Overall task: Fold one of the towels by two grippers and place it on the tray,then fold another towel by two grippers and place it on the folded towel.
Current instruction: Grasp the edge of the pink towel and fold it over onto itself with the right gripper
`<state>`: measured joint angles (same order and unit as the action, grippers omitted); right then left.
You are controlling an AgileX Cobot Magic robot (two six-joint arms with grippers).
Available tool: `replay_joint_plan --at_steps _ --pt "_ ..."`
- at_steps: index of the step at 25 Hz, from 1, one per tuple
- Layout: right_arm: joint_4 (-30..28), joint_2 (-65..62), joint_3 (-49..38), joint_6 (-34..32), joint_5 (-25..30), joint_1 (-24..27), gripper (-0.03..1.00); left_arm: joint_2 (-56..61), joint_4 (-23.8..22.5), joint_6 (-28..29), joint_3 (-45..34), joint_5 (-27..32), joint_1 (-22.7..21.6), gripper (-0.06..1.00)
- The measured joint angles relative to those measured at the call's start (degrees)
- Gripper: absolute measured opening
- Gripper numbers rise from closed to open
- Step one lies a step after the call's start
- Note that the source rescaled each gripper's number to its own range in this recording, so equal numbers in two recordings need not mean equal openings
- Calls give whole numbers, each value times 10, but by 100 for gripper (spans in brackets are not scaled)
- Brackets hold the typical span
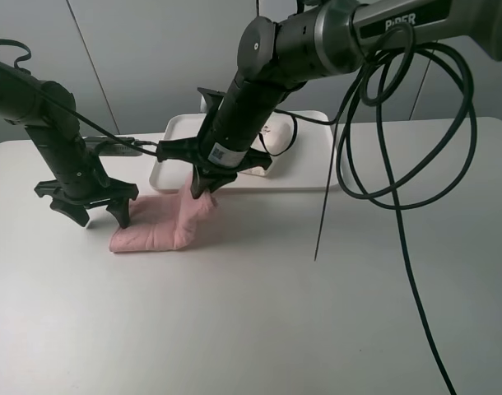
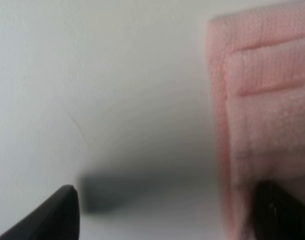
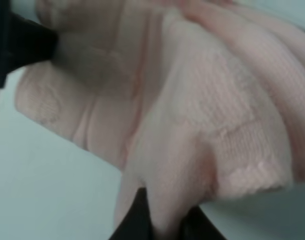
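A pink towel (image 1: 152,233) lies on the white table, left of centre. My right gripper (image 1: 202,186) reaches across and is shut on the towel's right end, holding it up in a standing fold. The right wrist view shows the fingers (image 3: 142,220) pinching the pink cloth (image 3: 192,100). My left gripper (image 1: 100,212) is open at the towel's left end. One of its fingertips (image 2: 280,210) is at the towel's edge (image 2: 262,100) and the other (image 2: 57,215) is over bare table. A white towel (image 1: 277,136) lies in the white tray (image 1: 313,160) behind, partly hidden by the right arm.
Black cables (image 1: 383,164) hang in loops from the right arm over the table's right half, and one thin strand (image 1: 323,216) drops to the tabletop. The tray stands at the table's back edge, against the grey wall.
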<state>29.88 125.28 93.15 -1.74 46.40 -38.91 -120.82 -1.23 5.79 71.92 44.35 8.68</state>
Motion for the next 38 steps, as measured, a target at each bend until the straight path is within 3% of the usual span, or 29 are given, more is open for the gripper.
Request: replay_joint_plan --at_steps 5,13,19,29,38 --pt "83 17 0 65 -19 0 3 0 0 0 0 0 0 90" --pt "292 75 -3 224 -21 0 3 0 -1 -1 0 0 0 90" --pt "392 99 -3 305 -22 0 3 0 -1 -4 1 2 0 90" --pt "439 116 -3 350 -28 0 3 0 -2 -17 3 7 0 90" --pt "442 116 -3 356 -28 0 3 -5 -2 -36 83 95 0 90"
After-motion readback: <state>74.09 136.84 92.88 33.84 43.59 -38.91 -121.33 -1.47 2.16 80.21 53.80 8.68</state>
